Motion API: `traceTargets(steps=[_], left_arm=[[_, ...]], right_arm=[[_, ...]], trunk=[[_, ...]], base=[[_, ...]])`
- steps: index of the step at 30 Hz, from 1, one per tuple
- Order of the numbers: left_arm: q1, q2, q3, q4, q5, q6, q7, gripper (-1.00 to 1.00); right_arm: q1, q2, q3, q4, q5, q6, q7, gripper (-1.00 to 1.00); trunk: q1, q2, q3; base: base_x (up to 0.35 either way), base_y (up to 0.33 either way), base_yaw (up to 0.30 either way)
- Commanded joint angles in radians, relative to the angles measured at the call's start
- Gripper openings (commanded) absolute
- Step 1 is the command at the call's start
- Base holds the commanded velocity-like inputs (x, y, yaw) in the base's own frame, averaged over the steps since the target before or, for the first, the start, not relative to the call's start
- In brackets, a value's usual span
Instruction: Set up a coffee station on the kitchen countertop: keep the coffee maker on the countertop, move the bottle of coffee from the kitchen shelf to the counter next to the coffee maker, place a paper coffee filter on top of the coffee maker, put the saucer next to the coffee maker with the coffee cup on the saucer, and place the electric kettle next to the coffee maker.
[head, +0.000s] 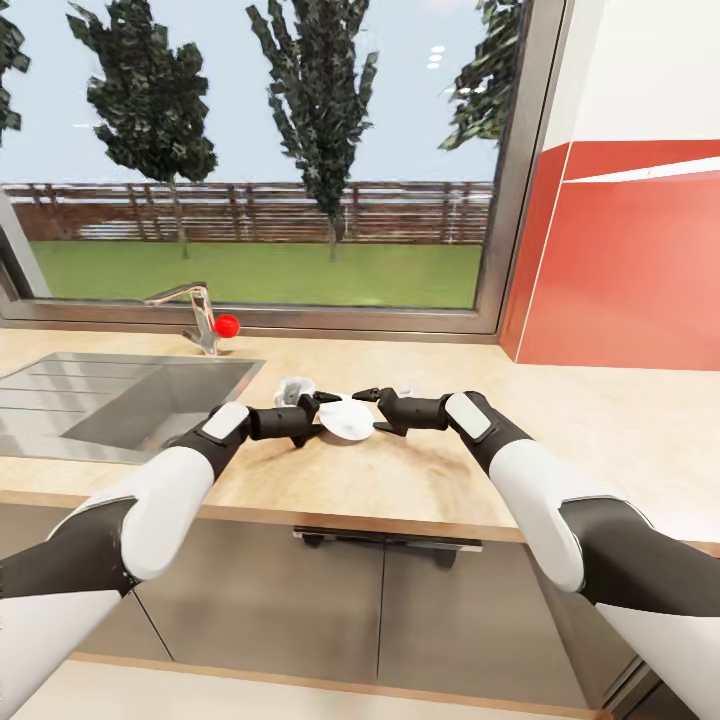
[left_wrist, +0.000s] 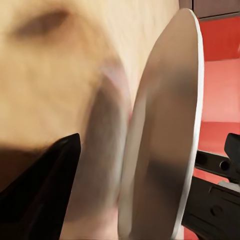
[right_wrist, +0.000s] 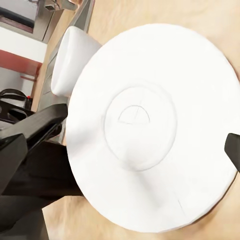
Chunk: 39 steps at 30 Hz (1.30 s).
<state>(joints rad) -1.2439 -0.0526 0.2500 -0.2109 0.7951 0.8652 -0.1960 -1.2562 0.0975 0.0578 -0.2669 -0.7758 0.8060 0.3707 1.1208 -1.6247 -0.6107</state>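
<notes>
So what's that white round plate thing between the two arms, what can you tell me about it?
It is the saucer, a small flat round white plate with a faint circular well at its middle. It looks smooth, like glazed ceramic. It is tilted up on edge above the light wood countertop, between the left gripper and the right gripper. The coffee cup sits just behind it.

**Counter w/ sink, cup, plate**

The counter (head: 600, 420) is long, light wood, under a big window. A grey steel sink (head: 130, 400) is set in it, w/ a tap (head: 195, 310) behind. A small white cup (head: 295, 388) sits on the wood near the sink. The saucer (head: 346, 420) is just beside it, tilted up on edge.
</notes>
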Motion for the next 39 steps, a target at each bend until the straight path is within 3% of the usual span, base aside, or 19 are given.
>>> traceTargets(steps=[1, 6, 19, 20, 39], left_arm=[[0.0, -0.004, -0.001, 0.001, -0.025, 0.003, -0.002, 1.0], [0.0, -0.033, -0.004, 0.001, -0.025, 0.003, -0.003, 1.0], [0.0, -0.035, 0.001, 0.001, -0.025, 0.002, -0.003, 1.0], [0.0, -0.035, 0.001, 0.001, -0.025, 0.003, -0.003, -1.0], [0.0, -0.032, 0.006, 0.001, -0.025, 0.003, -0.006, -1.0]], right_arm=[[0.0, -0.001, 0.02, 0.014, 0.041, -0.008, 0.002, 1.0], [0.0, -0.001, 0.019, 0.014, 0.041, -0.008, 0.002, 1.0], [0.0, -0.001, 0.019, 0.014, 0.041, -0.008, 0.002, 1.0], [0.0, -0.001, 0.019, 0.014, 0.041, -0.008, 0.002, 1.0], [0.0, -0.007, 0.017, 0.006, 0.041, -0.007, 0.003, 1.0]], trunk=[[0.0, 0.0, -0.001], [0.0, 0.0, -0.001], [0.0, 0.0, -0.001], [0.0, 0.0, -0.001], [0.0, 0.0, -0.001]], base=[[0.0, 0.0, 0.0], [0.0, 0.0, 0.0], [0.0, 0.0, 0.0], [0.0, 0.0, 0.0], [0.0, 0.0, 0.0]])
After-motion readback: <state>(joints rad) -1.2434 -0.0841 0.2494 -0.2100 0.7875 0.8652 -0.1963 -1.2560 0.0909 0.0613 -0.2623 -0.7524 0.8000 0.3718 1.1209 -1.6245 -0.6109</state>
